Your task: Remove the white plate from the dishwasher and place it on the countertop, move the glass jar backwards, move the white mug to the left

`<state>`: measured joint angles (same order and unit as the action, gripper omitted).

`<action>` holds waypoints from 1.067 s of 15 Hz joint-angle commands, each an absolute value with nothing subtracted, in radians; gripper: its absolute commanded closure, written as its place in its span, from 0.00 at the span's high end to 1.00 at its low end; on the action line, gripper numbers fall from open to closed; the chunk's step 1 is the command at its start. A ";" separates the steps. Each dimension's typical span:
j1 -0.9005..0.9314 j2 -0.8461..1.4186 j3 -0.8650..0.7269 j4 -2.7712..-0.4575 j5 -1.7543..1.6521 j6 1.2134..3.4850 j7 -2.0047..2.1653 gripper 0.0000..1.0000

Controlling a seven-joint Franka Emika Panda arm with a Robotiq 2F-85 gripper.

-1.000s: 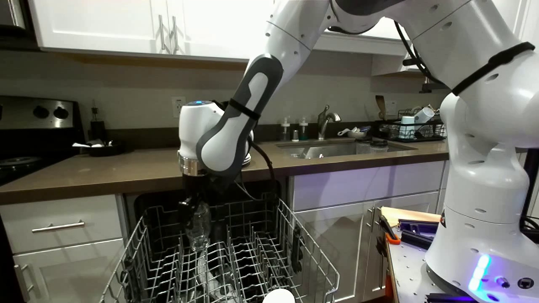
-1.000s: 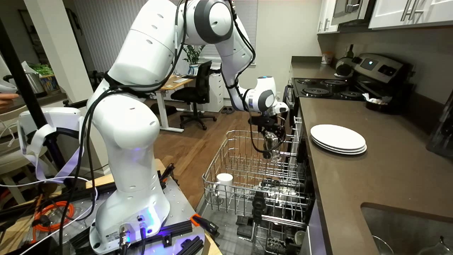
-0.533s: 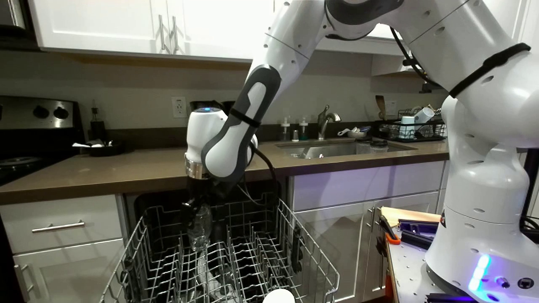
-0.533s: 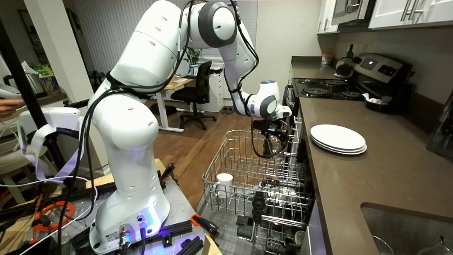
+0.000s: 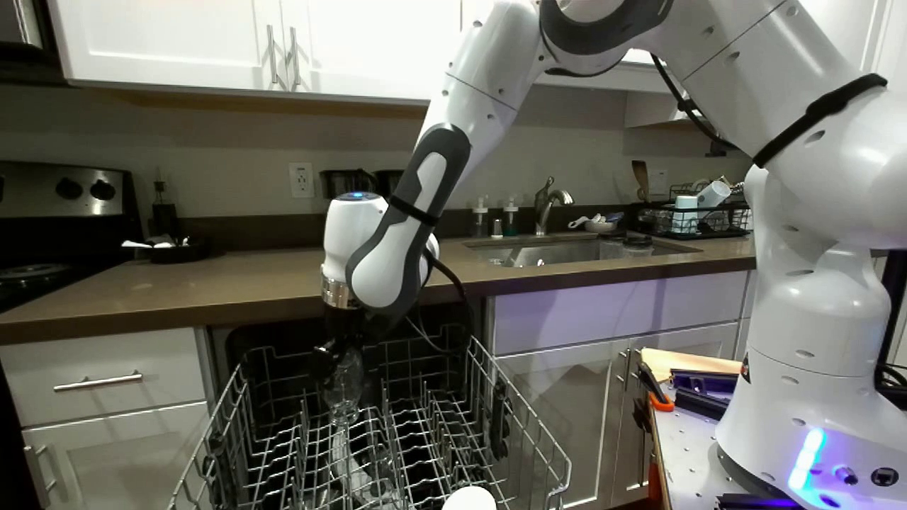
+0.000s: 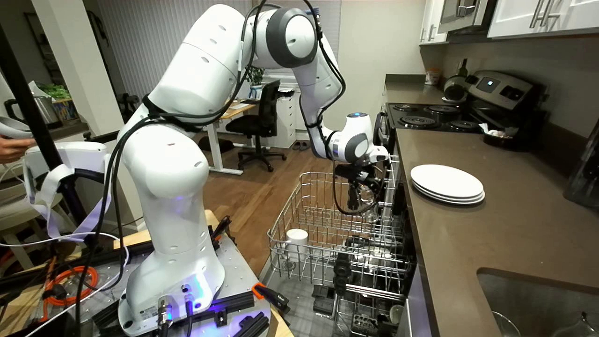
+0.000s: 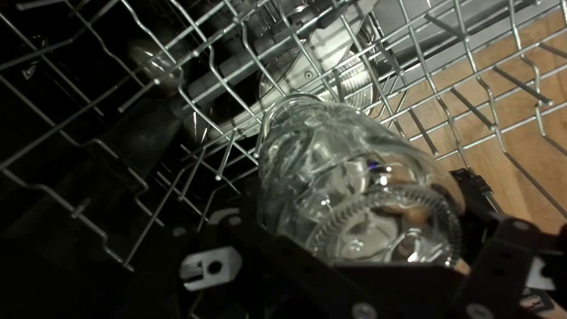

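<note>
The glass jar [image 7: 336, 150], clear and patterned, hangs tilted with its ribbed base toward the wrist camera. My gripper [image 7: 361, 199] is shut on it near that base, one dark finger at each side. In an exterior view the jar [image 5: 345, 389] is inside the dishwasher rack [image 6: 342, 271], mouth down near the tines; I cannot tell whether it touches them. A white mug [image 6: 297, 239] stands in the rack's corner; only its top [image 5: 469, 499] shows elsewhere. White plates, among them the white plate [image 6: 447, 180], lie stacked on the countertop [image 6: 491, 229].
Upright tines and wire sides of the rack surround the jar. The countertop's edge lies just behind it. A sink [image 6: 538, 299] is set in the counter, a dish drainer [image 5: 701, 219] stands farther along, and dark pots [image 5: 344, 184] are at the wall. A cable loops beside the gripper.
The arm has come lower and shifted toward the counter, slightly right in both exterior views, and the jar has travelled with the gripper. Mug and plates stay where they were.
</note>
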<state>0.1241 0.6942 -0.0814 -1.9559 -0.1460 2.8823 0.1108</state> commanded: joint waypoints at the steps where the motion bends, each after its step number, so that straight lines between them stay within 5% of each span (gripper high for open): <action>1: 0.093 0.710 -0.061 -1.950 -0.112 2.925 0.090 0.67; 16: 0.051 0.812 -0.030 -1.874 -0.081 2.954 0.075 0.67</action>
<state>0.0770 0.7890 -0.0552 -1.9026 -0.1127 2.9294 0.1105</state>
